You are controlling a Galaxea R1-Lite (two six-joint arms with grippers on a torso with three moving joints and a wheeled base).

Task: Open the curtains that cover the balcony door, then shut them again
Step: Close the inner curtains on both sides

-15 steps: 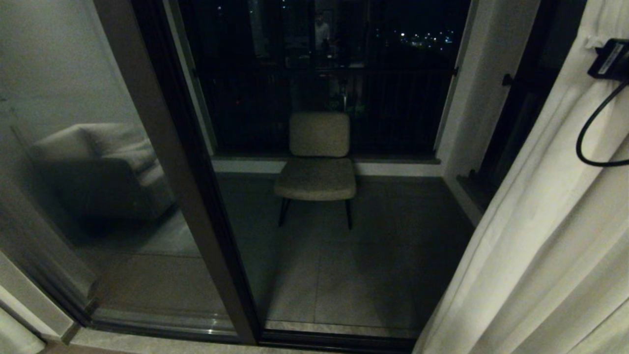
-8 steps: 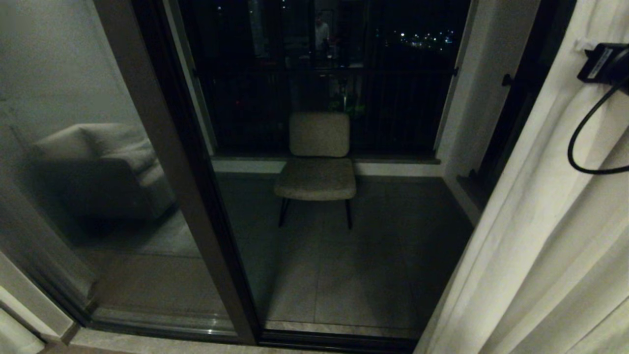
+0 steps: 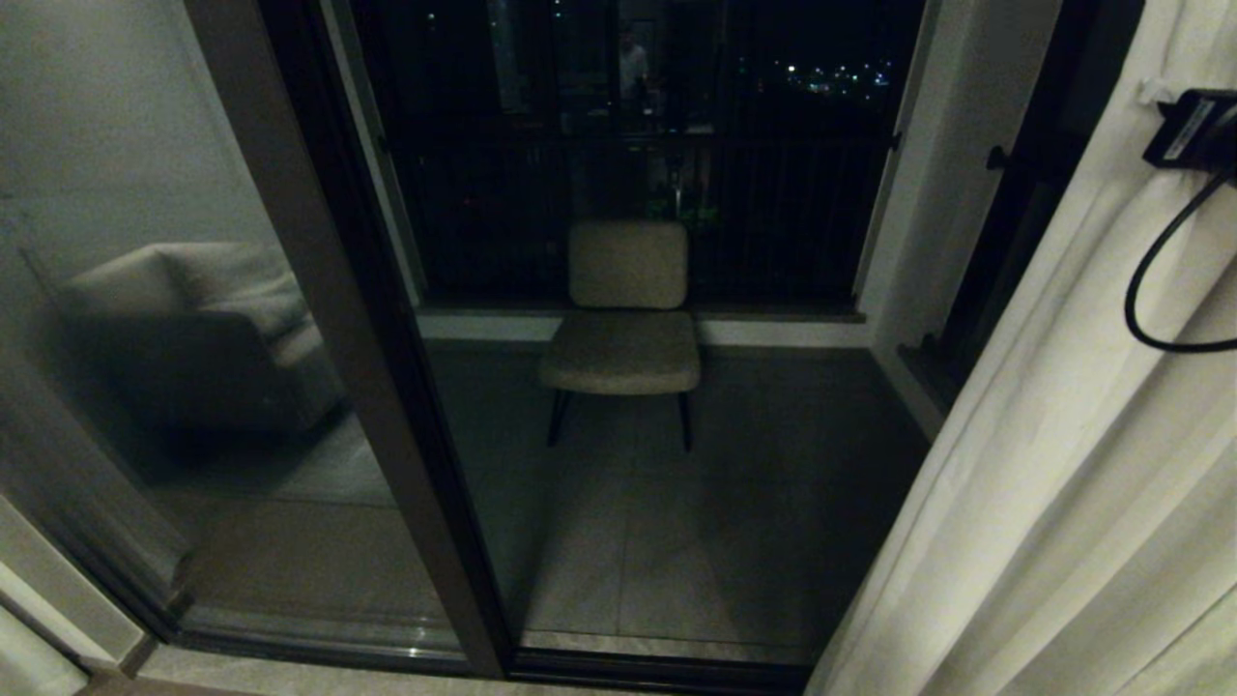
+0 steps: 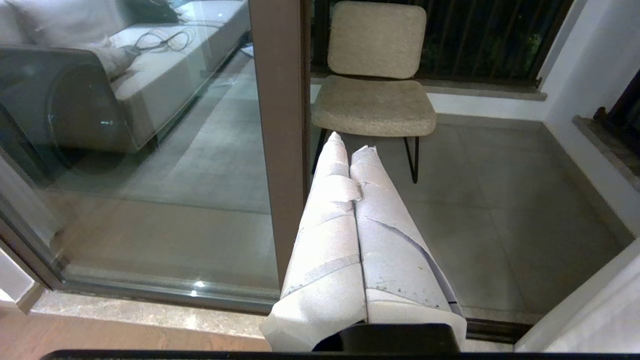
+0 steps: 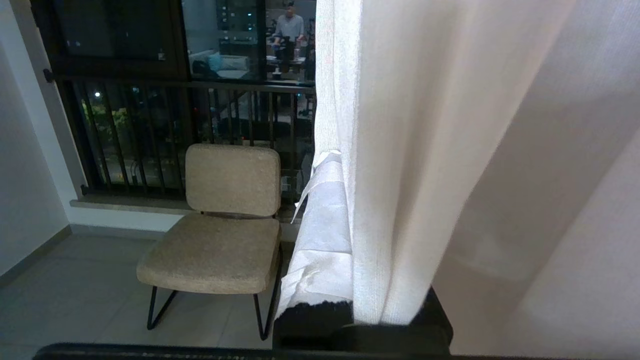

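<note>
The balcony door (image 3: 329, 290) has a dark frame, and most of its glass stands uncovered in the head view. A cream pleated curtain (image 3: 1063, 464) hangs bunched at the right edge. My right gripper (image 3: 1160, 97) is high at the right, shut on that curtain's leading edge. In the right wrist view a fold of the curtain (image 5: 425, 125) runs between the jaws of the right gripper (image 5: 360, 165), beside one tape-wrapped finger (image 5: 325, 225); the other finger is hidden behind the cloth. My left gripper (image 4: 351, 147) is parked low before the door post (image 4: 280, 125), shut and empty.
A beige chair (image 3: 623, 319) on thin black legs stands on the balcony tiles beyond the open doorway, with a dark railing (image 3: 676, 193) beyond it. A sofa (image 3: 193, 329) and a person (image 5: 290, 25) show as reflections. The door's bottom track (image 3: 628, 667) runs along the floor.
My right gripper has shifted slightly down and left with the curtain edge. The curtain's lower edge has crept a little to the left. The left arm has not moved.
</note>
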